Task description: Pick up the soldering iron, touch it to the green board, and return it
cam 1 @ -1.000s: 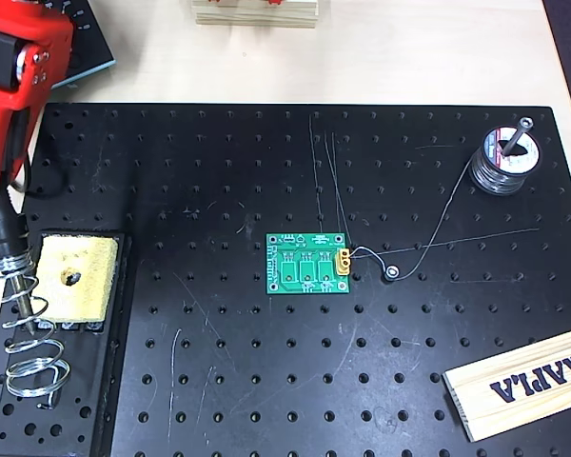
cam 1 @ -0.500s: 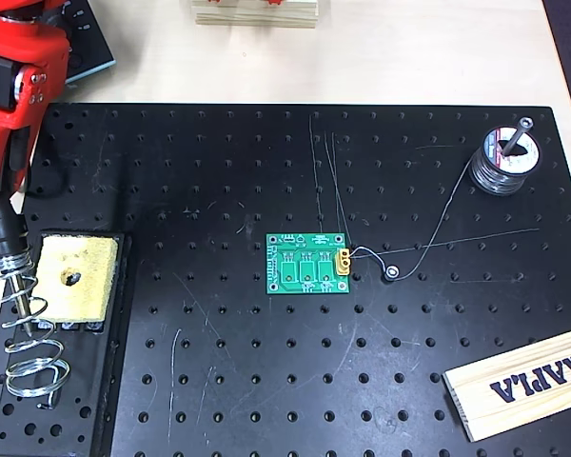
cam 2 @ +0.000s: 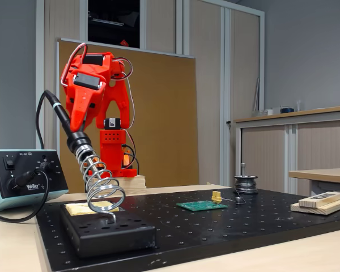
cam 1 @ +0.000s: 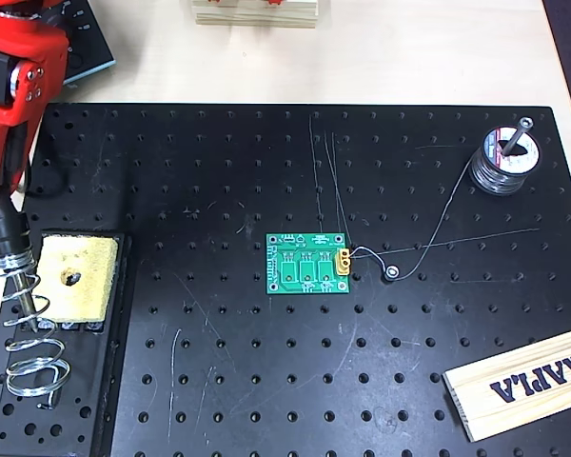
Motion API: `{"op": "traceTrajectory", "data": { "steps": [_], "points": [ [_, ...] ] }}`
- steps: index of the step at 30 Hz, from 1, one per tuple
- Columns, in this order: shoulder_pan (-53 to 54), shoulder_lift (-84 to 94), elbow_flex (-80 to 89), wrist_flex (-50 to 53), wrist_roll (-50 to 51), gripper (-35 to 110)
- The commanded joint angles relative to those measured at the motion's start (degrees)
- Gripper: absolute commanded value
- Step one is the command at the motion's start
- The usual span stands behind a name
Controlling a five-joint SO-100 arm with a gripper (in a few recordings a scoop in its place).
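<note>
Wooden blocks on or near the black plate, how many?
2. One block marked KAPLA lies on the plate's lower right corner in the overhead view; a stack sits on the table beyond its top edge, cropped.

- Your left edge in the overhead view is crowded: the red gripper [cam 1: 5, 205] and soldering iron [cam 1: 5, 238] slant into the coil stand [cam 1: 30, 347], just beside the yellow sponge [cam 1: 74, 276].
- Between the stand and the green board [cam 1: 309, 264], the black perforated plate [cam 1: 219, 362] lies open.
- Right of the board, thin solder wire [cam 1: 428, 243] loops across to the spool [cam 1: 502, 162].
- A wooden block [cam 1: 523, 381] takes the near-right corner.
- The station box [cam 2: 22, 175] stands off the plate, beside the stand.
</note>
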Motion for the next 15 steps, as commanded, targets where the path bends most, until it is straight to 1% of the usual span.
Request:
{"op": "traceTrajectory", "data": {
  "steps": [1,9,15],
  "points": [
    [0.35,3.96,0.44,2.72,-0.26,0],
    [2.9,13.97,5.1,6.24,0.26,0],
    [5.45,21.01,6.5,11.87,0.09,0]
  ]
}}
